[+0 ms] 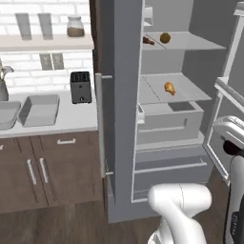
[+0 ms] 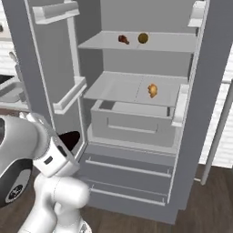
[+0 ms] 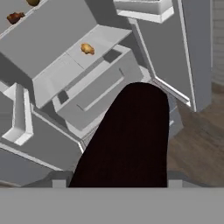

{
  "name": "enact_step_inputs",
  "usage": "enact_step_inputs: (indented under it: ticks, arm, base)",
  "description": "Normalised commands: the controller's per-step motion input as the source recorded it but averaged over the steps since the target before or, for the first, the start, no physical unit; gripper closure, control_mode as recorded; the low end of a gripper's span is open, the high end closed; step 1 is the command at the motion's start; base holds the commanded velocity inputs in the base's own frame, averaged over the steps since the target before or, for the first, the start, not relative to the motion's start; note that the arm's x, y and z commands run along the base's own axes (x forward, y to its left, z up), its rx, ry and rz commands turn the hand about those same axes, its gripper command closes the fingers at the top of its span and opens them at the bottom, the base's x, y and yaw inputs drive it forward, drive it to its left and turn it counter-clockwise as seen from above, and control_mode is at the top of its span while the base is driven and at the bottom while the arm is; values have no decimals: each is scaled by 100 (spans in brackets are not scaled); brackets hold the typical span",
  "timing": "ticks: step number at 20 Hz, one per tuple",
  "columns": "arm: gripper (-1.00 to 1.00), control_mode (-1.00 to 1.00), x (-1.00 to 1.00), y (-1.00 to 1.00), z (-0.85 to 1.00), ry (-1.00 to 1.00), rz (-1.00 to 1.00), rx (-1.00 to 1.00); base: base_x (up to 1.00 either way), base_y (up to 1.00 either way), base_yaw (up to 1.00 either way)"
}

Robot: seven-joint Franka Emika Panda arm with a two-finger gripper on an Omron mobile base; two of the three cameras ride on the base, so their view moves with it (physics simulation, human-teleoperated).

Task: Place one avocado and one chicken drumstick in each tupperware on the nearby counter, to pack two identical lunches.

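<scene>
Gripper (image 3: pixel 118 186) clamps a near-black avocado (image 3: pixel 127 135) (jaws partly spread around it) in front of the open fridge (image 2: pixel 136 136); golden drumstick (image 2: pixel 152 90) sits mid-shelf.

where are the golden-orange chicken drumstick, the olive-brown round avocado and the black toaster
golden-orange chicken drumstick (image 2: pixel 152 90): right base view, on its meaty middle
olive-brown round avocado (image 2: pixel 143 38): right base view, centre of its rounded body
black toaster (image 1: pixel 80 87): left base view, middle of its front face
</scene>
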Motion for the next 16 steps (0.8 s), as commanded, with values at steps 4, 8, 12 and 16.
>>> enact_step_inputs:
  ticks: [4, 8, 12, 16]
  arm:
    - [100, 100, 0, 0, 0, 0, 0, 0]
    - [100, 100, 0, 0, 0, 0, 0, 0]
    - [100, 100, 0, 0, 0, 0, 0, 0]
    - [100, 100, 0, 0, 0, 0, 0, 0]
  base:
    - [-85, 100, 30]
    - [-65, 100, 35]
    - [-51, 100, 42]
    - [-51, 100, 44]
